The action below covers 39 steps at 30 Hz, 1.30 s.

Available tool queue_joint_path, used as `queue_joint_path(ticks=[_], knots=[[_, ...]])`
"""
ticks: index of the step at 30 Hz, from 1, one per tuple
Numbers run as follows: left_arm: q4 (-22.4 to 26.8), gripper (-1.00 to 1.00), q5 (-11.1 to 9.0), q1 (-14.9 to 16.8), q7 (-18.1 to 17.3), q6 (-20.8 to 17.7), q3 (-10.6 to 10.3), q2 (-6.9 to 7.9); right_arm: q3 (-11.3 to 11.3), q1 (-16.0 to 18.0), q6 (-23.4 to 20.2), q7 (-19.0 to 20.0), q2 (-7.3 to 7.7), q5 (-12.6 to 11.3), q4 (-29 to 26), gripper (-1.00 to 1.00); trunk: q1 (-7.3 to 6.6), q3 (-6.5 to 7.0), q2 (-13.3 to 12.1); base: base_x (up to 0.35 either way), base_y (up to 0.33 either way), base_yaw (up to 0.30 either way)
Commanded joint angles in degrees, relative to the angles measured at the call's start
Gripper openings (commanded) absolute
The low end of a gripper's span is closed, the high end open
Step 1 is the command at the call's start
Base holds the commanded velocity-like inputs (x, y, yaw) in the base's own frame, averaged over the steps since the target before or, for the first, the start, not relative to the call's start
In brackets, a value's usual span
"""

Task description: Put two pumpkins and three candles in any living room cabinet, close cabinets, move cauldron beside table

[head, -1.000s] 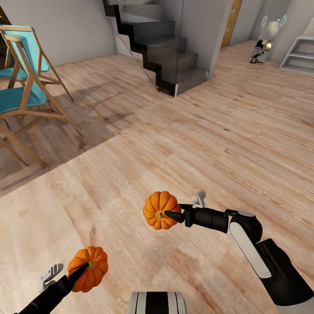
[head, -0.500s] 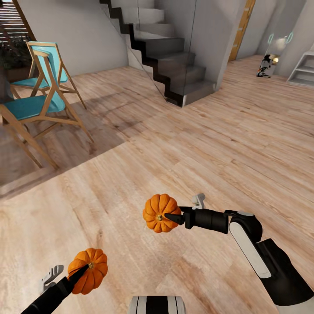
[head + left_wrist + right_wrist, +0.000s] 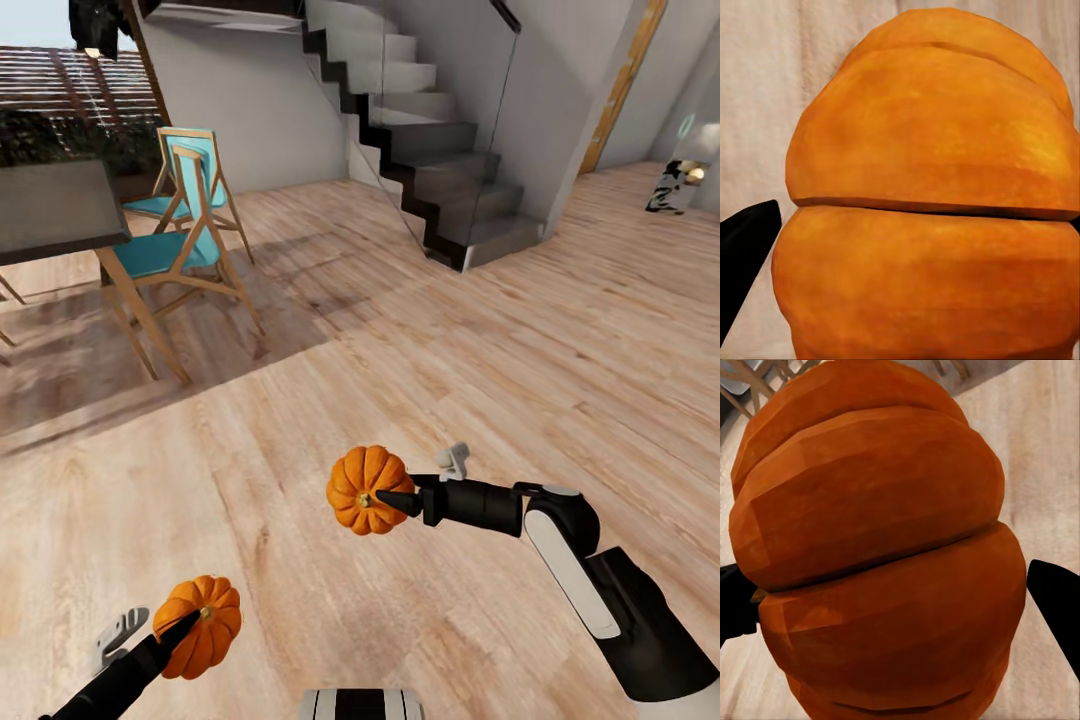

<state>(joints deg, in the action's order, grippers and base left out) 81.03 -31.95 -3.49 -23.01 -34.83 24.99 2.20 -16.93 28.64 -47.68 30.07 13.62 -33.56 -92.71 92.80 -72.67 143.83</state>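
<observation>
- Head view: the left gripper (image 3: pixel 182 630) holds one pumpkin (image 3: pixel 200 625) low over the wooden floor (image 3: pixel 400 380); the right gripper (image 3: pixel 392 500) holds the other pumpkin (image 3: pixel 365 490), its fingers closed near the stem.
- Left wrist view: a dark finger (image 3: pixel 742 262) presses the ribbed rind, which looks stiff, light and smooth.
- Right wrist view: fingers (image 3: pixel 1057 600) bracket the widest ribs, likely the surest hold.

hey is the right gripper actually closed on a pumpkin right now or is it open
Shut on it. In the head view the right gripper clamps a pumpkin above the floor; the right wrist view has a dark finger at each side of it.
</observation>
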Motion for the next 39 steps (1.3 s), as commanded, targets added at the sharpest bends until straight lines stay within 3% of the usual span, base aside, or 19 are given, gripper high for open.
queue_joint_path(ticks=[1,39], knots=[[-0.26,-1.0,-0.21,0.15,0.11,-0.06,0.0,0.0,-0.17,0.01,-0.04,-0.01,0.0,-0.35,-0.02,-1.0,-0.03,0.23,-0.01,0.0,0.0,0.289],[-3.08,-1.0,-0.93,1.56,0.42,0.04,1.29,0.13,-0.98,0.05,-0.17,-0.36,-0.45,-0.29,0.0,-1.0,-1.01,8.4,-0.52,0.0,0.0,0.287]])
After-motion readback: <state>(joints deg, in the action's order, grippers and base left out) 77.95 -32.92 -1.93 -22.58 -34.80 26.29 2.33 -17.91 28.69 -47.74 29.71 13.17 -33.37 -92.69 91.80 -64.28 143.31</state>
